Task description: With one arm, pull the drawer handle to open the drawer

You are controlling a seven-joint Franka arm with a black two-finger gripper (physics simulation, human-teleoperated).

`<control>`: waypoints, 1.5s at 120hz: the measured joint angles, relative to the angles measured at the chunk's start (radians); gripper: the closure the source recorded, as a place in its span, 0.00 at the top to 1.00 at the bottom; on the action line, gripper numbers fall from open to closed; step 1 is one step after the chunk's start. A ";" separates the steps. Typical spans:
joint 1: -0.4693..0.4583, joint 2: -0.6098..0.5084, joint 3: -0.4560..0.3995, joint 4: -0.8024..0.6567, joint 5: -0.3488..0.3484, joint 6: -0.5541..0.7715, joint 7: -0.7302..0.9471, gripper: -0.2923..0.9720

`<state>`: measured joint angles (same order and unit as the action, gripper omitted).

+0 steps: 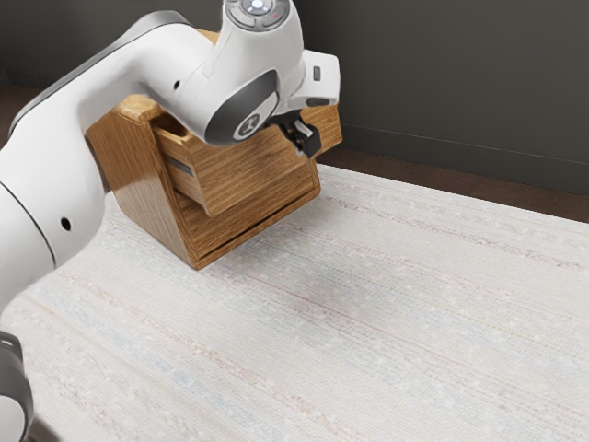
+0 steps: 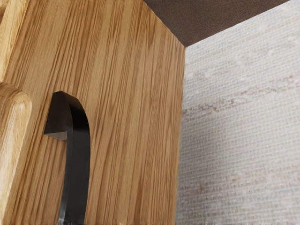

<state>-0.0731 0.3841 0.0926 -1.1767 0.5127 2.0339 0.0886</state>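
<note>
1. My gripper (image 1: 306, 138) is up against the front of the upper drawer (image 1: 239, 170), at its end toward the exterior view's right; I cannot tell whether it is open or closed.
2. The wooden cabinet (image 1: 138, 184) sits near the table's (image 1: 386, 304) far edge, toward the exterior view's left; a pale woven cloth covers the table.
3. The upper drawer stands partly out of the cabinet body, with a dark gap along its side; the lower drawer front (image 1: 253, 216) lies further back.
4. In the wrist view the black curved handle (image 2: 75, 154) rises from the oak-grained drawer front (image 2: 131, 117), close to my hand; the cloth (image 2: 239, 140) lies beyond the wood's edge.
</note>
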 joint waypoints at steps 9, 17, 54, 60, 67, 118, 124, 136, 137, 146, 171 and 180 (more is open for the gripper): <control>-0.018 -0.008 0.000 -0.004 0.022 -0.009 -0.008 0.75; -0.032 -0.011 0.001 -0.006 0.039 -0.015 -0.015 0.75; -0.057 -0.054 0.002 -0.059 0.086 -0.032 -0.048 0.77; -0.051 -0.054 0.002 -0.057 0.092 -0.031 -0.051 0.77; -0.043 -0.052 0.002 -0.053 0.095 -0.030 -0.055 0.77; -0.029 -0.040 0.001 -0.068 0.099 -0.025 -0.077 0.77; -0.030 -0.040 0.001 -0.069 0.098 -0.024 -0.079 0.77; -0.040 -0.040 0.001 -0.070 0.098 -0.024 -0.083 0.77; -0.041 -0.040 0.001 -0.070 0.098 -0.024 -0.083 0.77; -0.044 -0.040 0.001 -0.071 0.099 -0.024 -0.086 0.77; -0.062 -0.044 0.000 -0.071 0.101 -0.028 -0.092 0.77; -0.072 -0.044 0.000 -0.071 0.102 -0.030 -0.094 0.77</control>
<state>-0.1447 0.3398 0.0929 -1.2479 0.6144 2.0035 -0.0058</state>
